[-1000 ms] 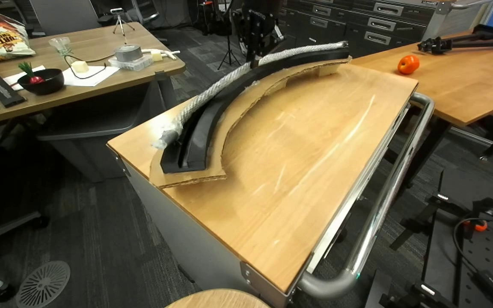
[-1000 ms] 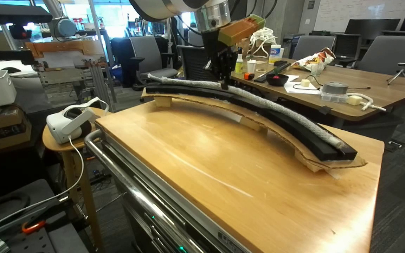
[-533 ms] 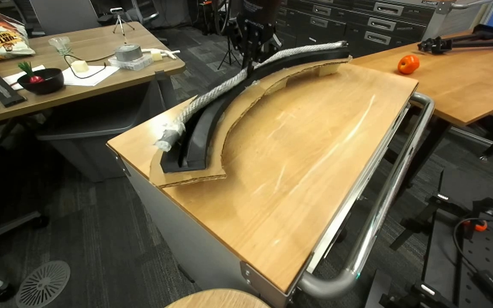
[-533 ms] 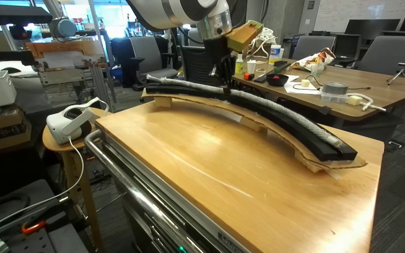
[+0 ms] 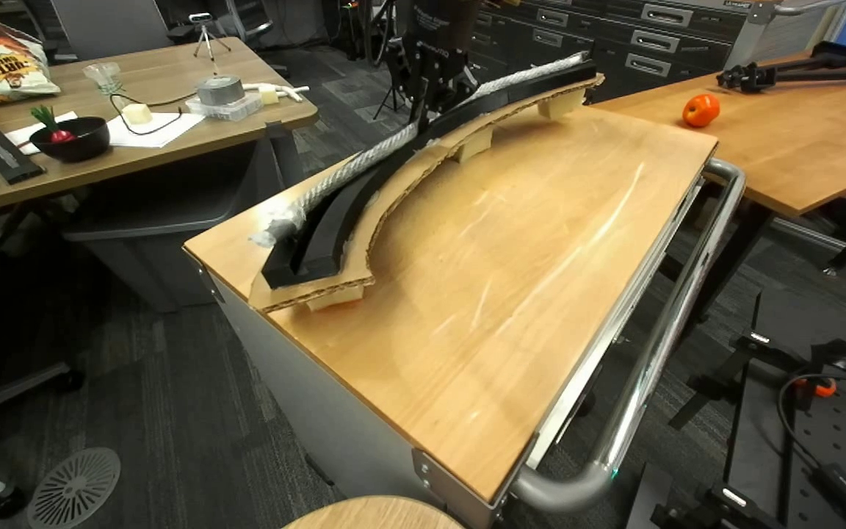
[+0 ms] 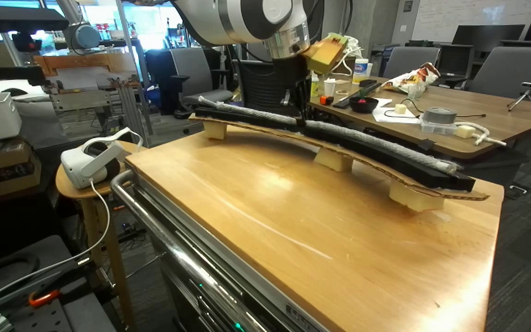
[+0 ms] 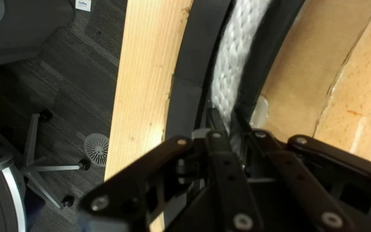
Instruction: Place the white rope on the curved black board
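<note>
The wooden tabletop is taking up most of an exterior view, with a brown table standing beyond it on the far right. The robot arm is hanging over the tabletop's far side. A strip of cardboard is curving along that same far side, and the curved black board is sitting on top of it, bending round from far left to near right. The white rope is lying lengthwise over the board's groove, stopping a bit short of the near right end, and its far left end is poking up slightly above the board. How deep it's sitting in there, I honestly can't tell. As for the gripper, it's pinching the rope at roughly mid-length: in the wrist view its two fingers are hugging the cord from either side, nearly closed, with just the rope between them. Over on the brown table a chip bag is slouching, and a black bowl is sitting to its left, a little nearer. Some pale blocks are showing under the cardboard.
</note>
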Tool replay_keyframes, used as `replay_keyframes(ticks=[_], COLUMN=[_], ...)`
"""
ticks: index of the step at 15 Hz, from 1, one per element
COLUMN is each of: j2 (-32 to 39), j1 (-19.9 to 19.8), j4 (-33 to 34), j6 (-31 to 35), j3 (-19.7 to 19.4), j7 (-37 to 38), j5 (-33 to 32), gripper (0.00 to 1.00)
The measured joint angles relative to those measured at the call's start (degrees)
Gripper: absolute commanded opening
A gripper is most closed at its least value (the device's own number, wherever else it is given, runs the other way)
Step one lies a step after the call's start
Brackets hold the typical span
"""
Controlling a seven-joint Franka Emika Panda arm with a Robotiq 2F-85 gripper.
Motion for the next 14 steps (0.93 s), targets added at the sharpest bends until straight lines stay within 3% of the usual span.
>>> replay_keyframes(ticks=[5,13,14], j2=[0.0,0.5,0.6], j1=[-2.1,-3.0,-3.0], j4=[0.3,0.6,0.6], j6=[0.0,0.7,0.8], j3=[0.5,0.8,0.9], j7=[-0.9,-0.9,-0.9], j5=[5.0,6.6,6.8], gripper=[0.03,0.03,0.36])
